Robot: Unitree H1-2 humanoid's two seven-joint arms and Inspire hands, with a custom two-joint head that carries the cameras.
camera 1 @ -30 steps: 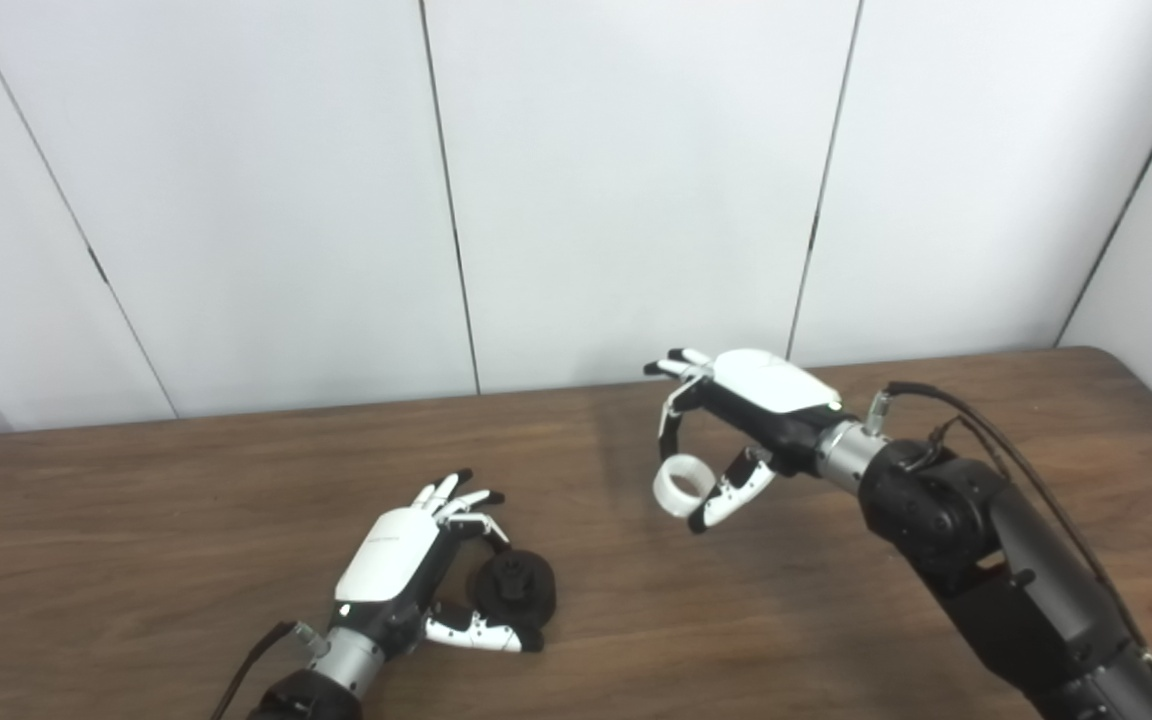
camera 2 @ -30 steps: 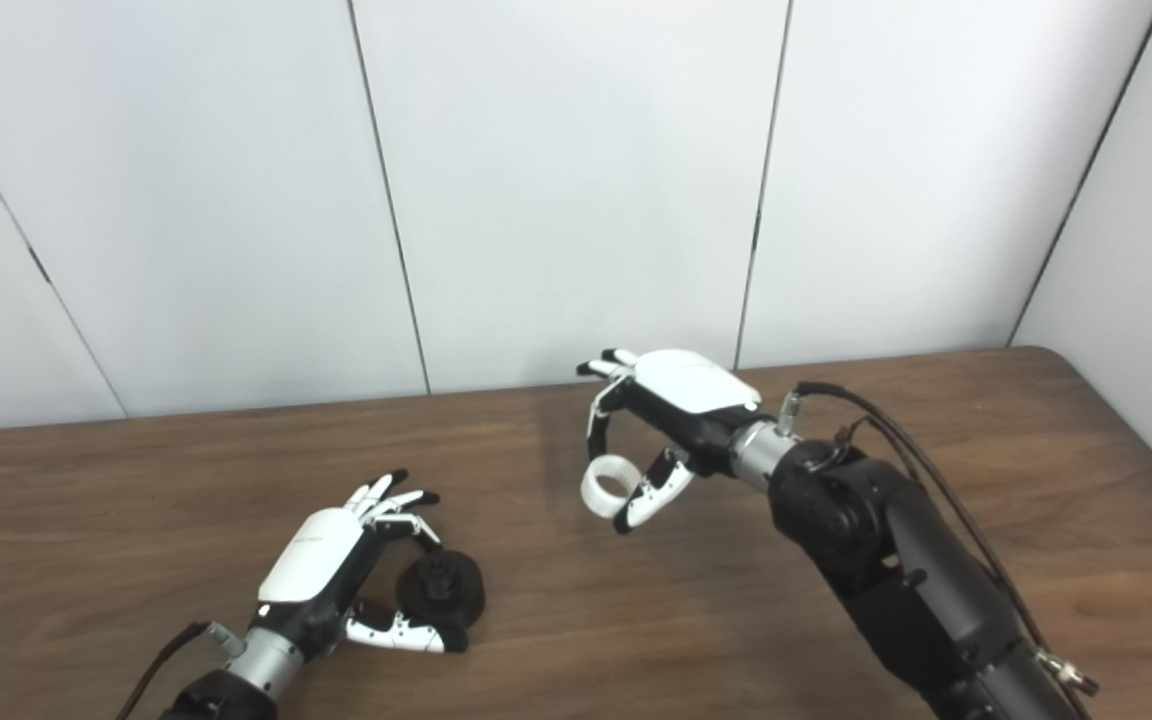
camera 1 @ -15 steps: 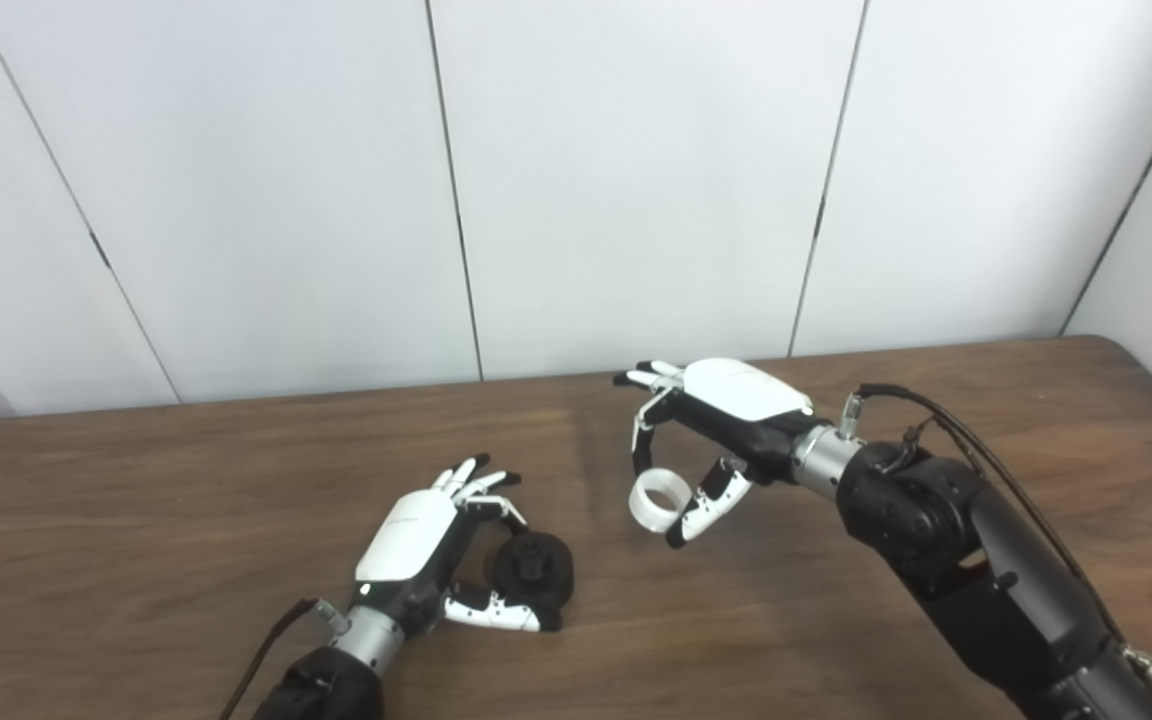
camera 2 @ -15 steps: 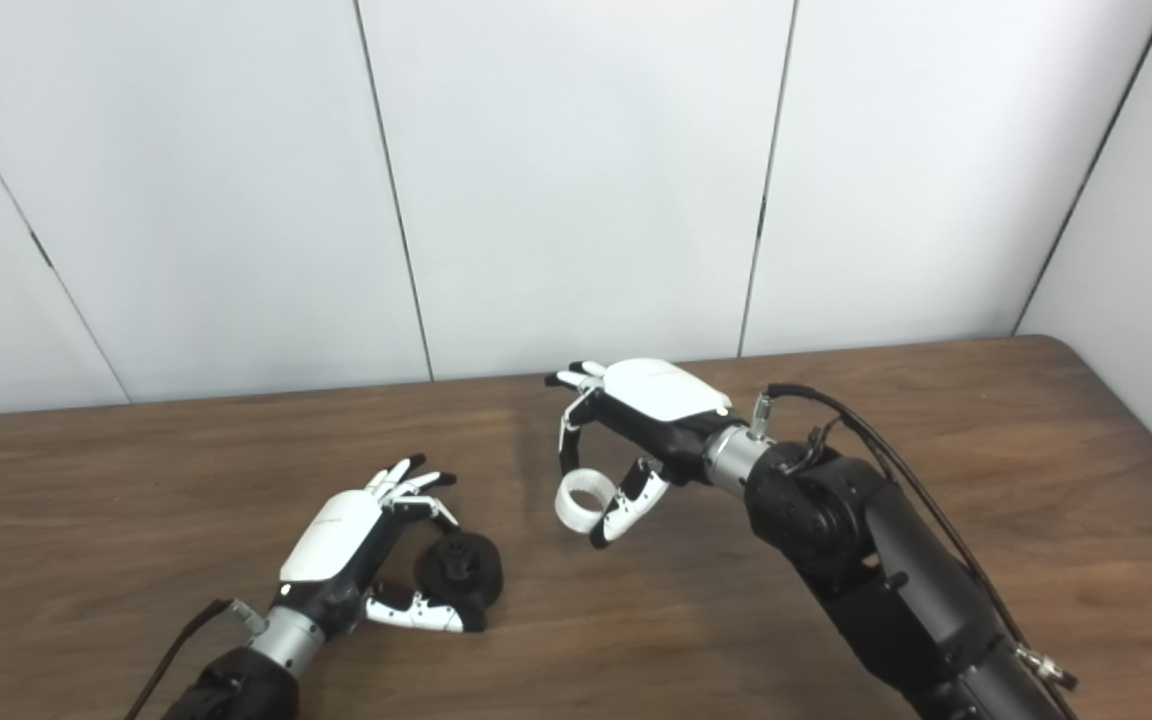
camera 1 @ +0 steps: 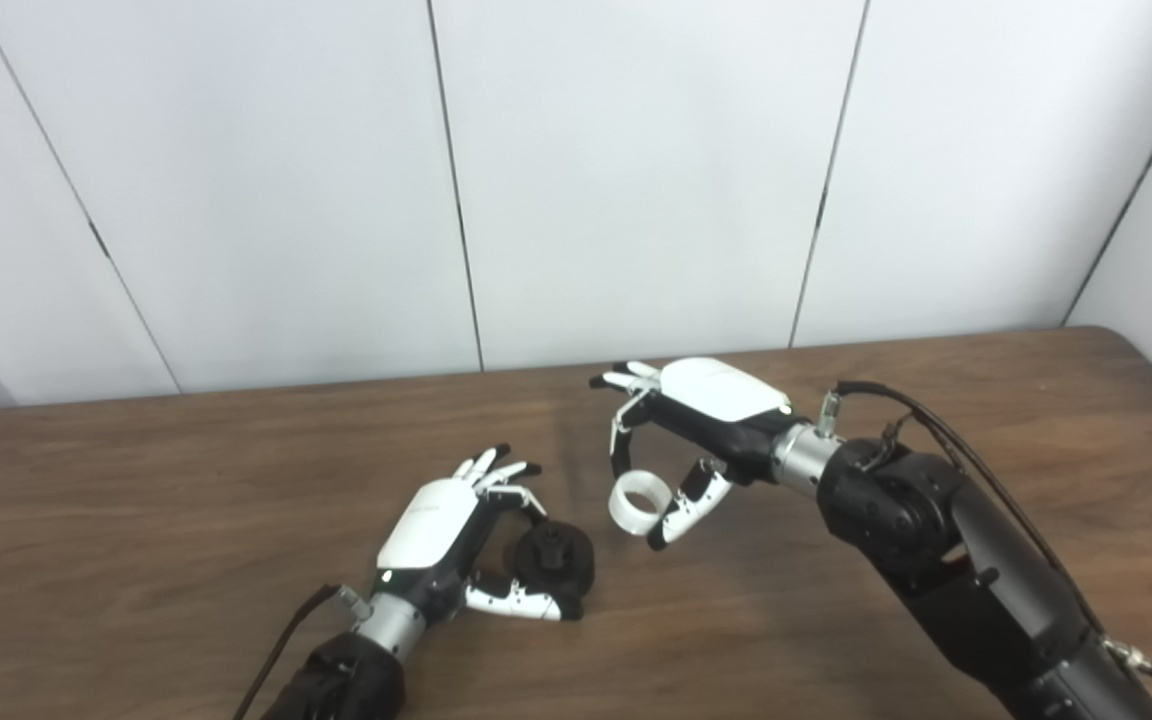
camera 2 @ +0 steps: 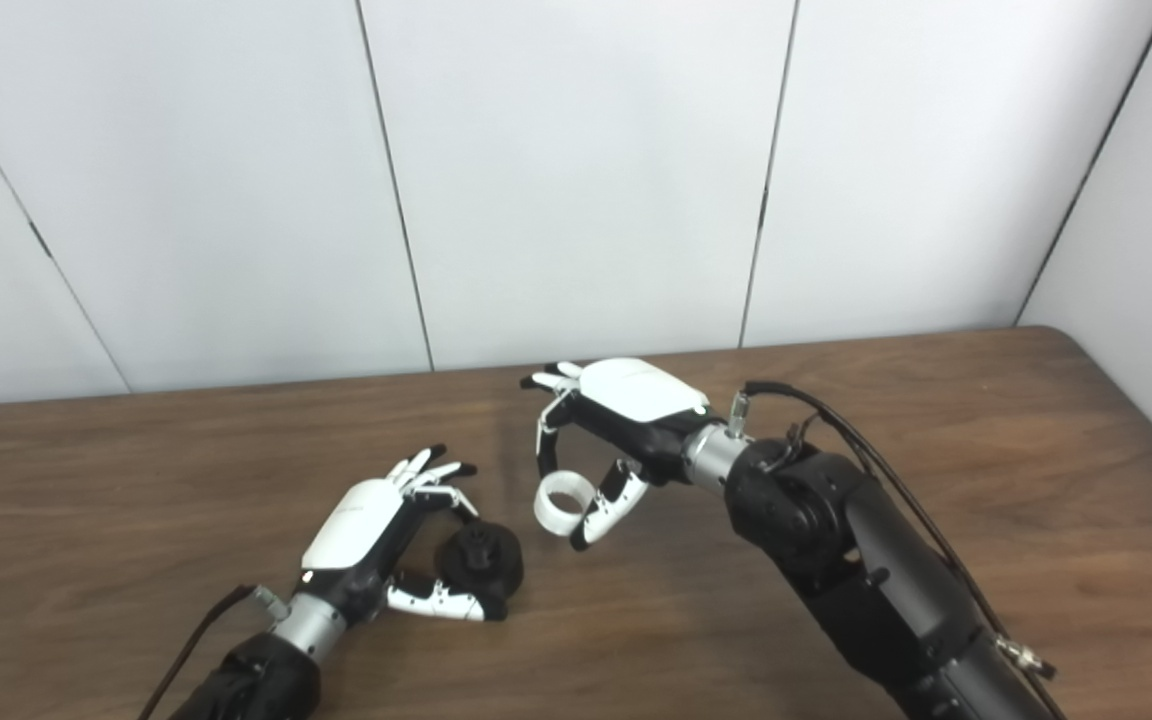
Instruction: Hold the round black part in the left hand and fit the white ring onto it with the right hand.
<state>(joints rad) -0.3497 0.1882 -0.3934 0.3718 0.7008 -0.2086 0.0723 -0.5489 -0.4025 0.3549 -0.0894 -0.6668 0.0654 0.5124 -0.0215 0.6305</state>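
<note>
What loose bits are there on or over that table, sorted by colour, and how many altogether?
Black: 1, the round black part, in the left hand.
White: 1, the white ring, held by the right hand.
Total: 2

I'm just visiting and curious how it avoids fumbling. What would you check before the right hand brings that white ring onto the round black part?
1. White plastic ring pinched in right hand: ok.
2. Round black part held by left hand: ok.
3. Ring clear of the part, a gap between them: ok.
4. Part lifted off the brown wooden table: cannot tell.
5. Ring's opening lined up with the part's raised centre: not ok, it is off to the side.
</note>
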